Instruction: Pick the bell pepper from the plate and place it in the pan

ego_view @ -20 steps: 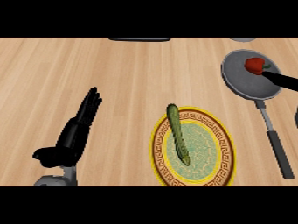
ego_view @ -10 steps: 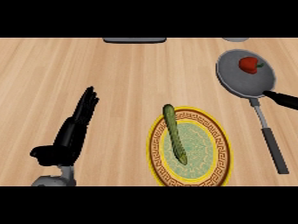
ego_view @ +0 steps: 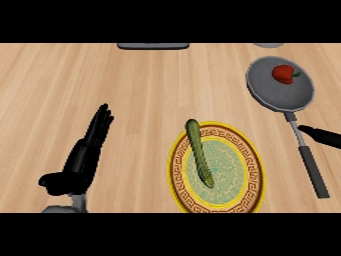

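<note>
The bell pepper [ego_view: 283,73], red with a green stem, lies inside the grey pan [ego_view: 279,92], toward the far side of its bowl and well apart from the plate [ego_view: 251,165] it was meant to leave. On that yellow-rimmed plate only a long green vegetable [ego_view: 200,160] lies, one end reaching over the far rim. So the placing looks done, and the step in hand is, by my judgement, getting clear of the pan cleanly.

The right hand [ego_view: 340,141] shows at the view's right edge, released, with its fingers straight and its thumb pointing toward the pan handle [ego_view: 309,161]; it holds nothing and I see no contact with the handle, though the thumb is near it. To finish well, that hand should draw away from the pan and outward, not across the handle, since a nudge there could swing the pan and roll the pepper. Fingers should remain spread until well apart from the handle.

The left hand [ego_view: 78,161] rests open above the wooden table [ego_view: 69,80] at the view's lower left, fingers straight, grasping nothing.
</note>
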Controlling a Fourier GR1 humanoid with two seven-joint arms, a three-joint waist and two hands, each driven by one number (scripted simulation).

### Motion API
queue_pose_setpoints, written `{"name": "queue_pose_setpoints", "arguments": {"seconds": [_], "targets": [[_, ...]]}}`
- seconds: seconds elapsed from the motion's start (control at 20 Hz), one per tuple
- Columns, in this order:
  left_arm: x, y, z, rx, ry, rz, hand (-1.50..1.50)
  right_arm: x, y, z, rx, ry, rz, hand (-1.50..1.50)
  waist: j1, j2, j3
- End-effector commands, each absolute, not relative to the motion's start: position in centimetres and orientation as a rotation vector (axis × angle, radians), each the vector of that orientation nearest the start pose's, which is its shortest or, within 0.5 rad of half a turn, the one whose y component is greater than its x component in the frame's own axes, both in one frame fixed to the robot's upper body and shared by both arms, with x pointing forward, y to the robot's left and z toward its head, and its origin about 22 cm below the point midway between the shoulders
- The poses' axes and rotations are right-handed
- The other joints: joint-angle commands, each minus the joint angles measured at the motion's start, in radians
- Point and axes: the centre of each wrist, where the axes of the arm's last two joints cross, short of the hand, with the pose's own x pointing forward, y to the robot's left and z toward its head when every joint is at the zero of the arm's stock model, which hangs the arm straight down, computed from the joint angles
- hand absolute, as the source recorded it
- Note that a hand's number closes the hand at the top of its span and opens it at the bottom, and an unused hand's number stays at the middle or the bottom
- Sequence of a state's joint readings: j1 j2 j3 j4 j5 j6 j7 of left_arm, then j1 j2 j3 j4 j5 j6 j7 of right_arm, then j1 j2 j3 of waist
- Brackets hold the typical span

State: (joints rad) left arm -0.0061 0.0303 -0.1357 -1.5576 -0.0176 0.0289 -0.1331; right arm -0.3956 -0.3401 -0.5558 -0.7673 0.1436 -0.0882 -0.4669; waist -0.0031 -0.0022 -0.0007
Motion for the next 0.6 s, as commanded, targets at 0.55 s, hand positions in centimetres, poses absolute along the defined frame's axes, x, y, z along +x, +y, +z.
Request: {"name": "queue_pose_setpoints", "arguments": {"seconds": [0.55], "targets": [[24.3,19.2,0.4,-0.06,-1.68,-0.126,0.0,27.9,-38.7,-1.9,-0.703,-1.576,-0.093,-1.5,0.004,0.002,0.001]]}}
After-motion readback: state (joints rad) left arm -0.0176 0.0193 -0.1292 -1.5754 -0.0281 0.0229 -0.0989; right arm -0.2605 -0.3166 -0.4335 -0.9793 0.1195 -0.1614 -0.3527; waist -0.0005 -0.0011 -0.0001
